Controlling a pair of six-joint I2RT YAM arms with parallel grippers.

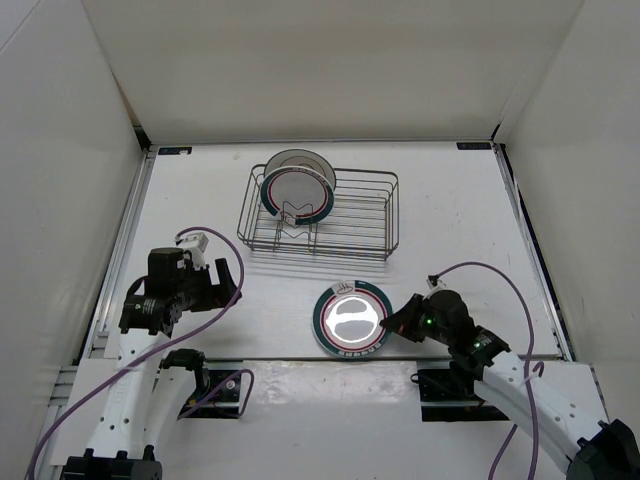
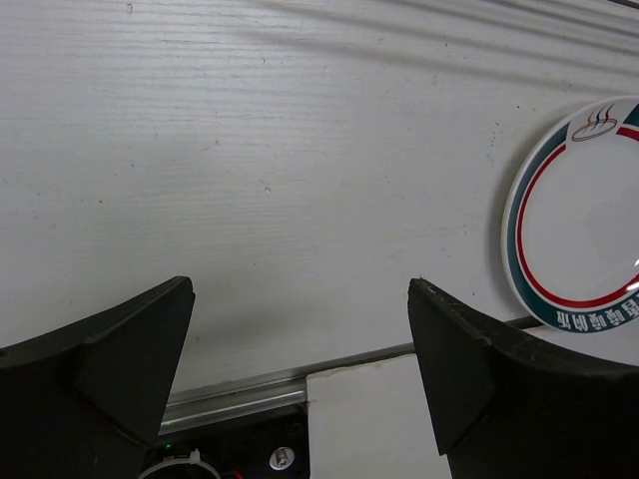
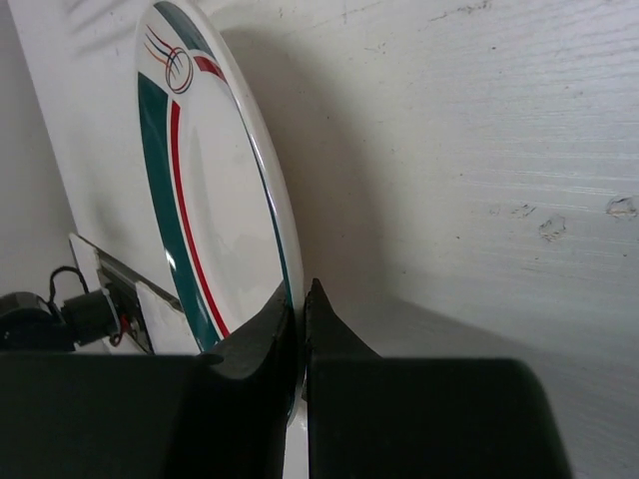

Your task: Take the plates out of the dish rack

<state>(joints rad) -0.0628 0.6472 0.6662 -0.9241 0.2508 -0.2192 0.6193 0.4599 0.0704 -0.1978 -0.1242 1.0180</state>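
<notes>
**Item: one teal-rimmed plate (image 1: 351,319), out of the dish rack (image 1: 320,213), pinched by the right claw (image 1: 393,325).**

We list the right claw clenched on that plate's right rim. The plate sits near the front edge of the table (image 1: 470,230), well apart from the rack; whether it rests on the table we cannot tell. In the rack's left part we count two more, upright and leaning: a second teal-and-red plate (image 1: 297,194) in front and a grey-rimmed plate (image 1: 300,160) just behind it. The left claw (image 2: 300,289) is released, jaws wide, holding nothing, over bare table left of the grasped plate.
</notes>
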